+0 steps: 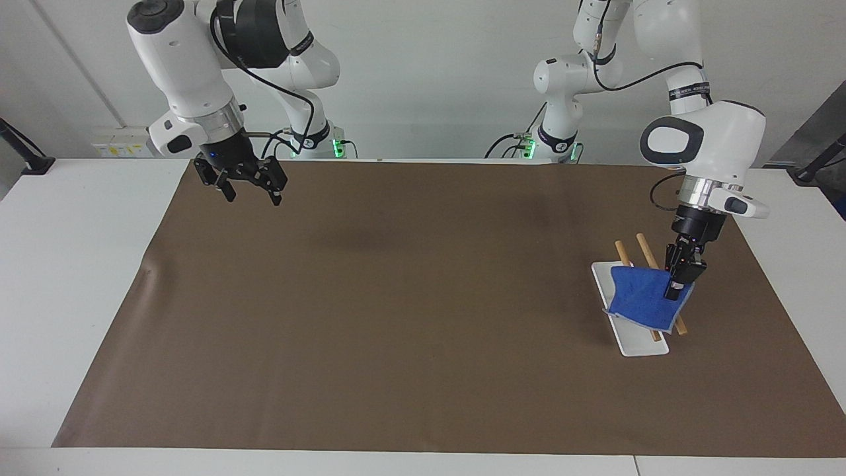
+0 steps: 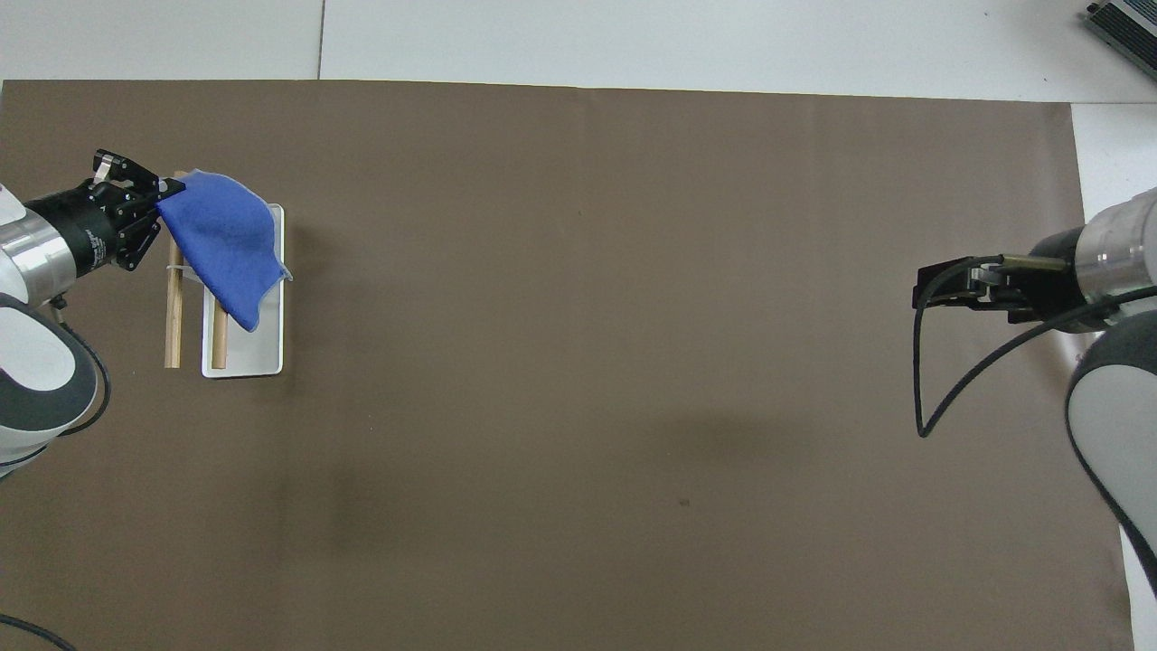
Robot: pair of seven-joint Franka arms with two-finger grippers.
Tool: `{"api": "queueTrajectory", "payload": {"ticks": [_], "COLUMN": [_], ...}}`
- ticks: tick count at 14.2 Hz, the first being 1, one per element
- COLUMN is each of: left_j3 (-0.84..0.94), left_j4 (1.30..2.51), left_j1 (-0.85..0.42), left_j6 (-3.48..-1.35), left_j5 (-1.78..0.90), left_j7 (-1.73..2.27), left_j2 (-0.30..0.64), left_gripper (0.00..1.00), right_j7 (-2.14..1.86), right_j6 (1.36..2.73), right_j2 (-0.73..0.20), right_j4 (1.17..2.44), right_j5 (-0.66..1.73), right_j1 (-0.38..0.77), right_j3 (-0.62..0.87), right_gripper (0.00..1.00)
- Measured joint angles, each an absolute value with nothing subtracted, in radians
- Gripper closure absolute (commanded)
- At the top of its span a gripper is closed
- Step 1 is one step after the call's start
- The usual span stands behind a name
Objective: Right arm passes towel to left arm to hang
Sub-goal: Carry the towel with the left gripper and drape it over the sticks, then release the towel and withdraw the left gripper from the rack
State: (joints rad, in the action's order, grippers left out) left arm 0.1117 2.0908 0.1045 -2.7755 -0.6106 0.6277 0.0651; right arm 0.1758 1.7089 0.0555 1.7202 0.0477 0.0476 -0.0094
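Over the rack at the left arm's end of the table, the towel is held by one corner, clamped in the left gripper and draped across both wooden rails. Released off-centre, it could slide off — its weight hangs unevenly. Well away from the rack, the right gripper is parted and still moving away.

Two robot arms — the left arm and the right arm — one blue towel, one white rack with two wooden bars, one brown mat.
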Motion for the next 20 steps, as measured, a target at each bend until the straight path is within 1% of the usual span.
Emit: {"api": "queueTrajectory", "payload": {"ticks": [3, 8, 11, 15, 16, 17, 18, 20], "left_j3": [0.111, 0.108, 0.107, 0.106, 0.107, 0.108, 0.109, 0.109], "left_j4": [2.088, 2.088, 2.091, 2.161, 2.183, 2.200, 2.213, 2.231], "left_j1": [0.137, 0.190, 0.221, 0.241, 0.241, 0.241, 0.241, 0.241], "left_j6": [-2.778, -2.799, -2.807, -2.807, -2.810, -2.811, -2.811, -2.811], "left_j5": [-0.611, -0.611, -0.611, -0.611, -0.611, -0.611, -0.611, -0.611], "left_j7": [0.537, 0.491, 0.478, 0.456, 0.455, 0.455, 0.454, 0.454], "left_j2": [0.065, 0.069, 0.071, 0.078, 0.078, 0.077, 0.075, 0.068], "left_gripper": [1.00, 1.00, 1.00, 1.00, 0.90, 0.34, 0.11, 0.00], "right_j7": [0.163, 0.161, 0.084, 0.069, 0.069, 0.068, 0.068, 0.068], "right_j6": [1.643, 1.632, 1.631, 1.628, 1.624, 1.620, 1.617, 1.617], "right_j2": [0.055, 0.046, 0.045, 0.045, 0.045, 0.046, 0.047, 0.048], "right_j4": [1.667, 1.666, 1.666, 1.664, 1.662, 1.661, 1.661, 1.661], "right_j5": [0.047, 0.045, -0.020, -0.026, -0.026, -0.026, -0.026, -0.026], "right_j1": [0.045, 0.040, 0.025, 0.021, 0.021, 0.021, 0.021, 0.021], "right_j3": [-0.009, -0.010, -0.010, -0.009, -0.008, -0.008, -0.008, -0.008], "right_gripper": [0.00, 0.00, 0.00, 0.00, 0.00, 0.00, 0.00, 0.00]}}
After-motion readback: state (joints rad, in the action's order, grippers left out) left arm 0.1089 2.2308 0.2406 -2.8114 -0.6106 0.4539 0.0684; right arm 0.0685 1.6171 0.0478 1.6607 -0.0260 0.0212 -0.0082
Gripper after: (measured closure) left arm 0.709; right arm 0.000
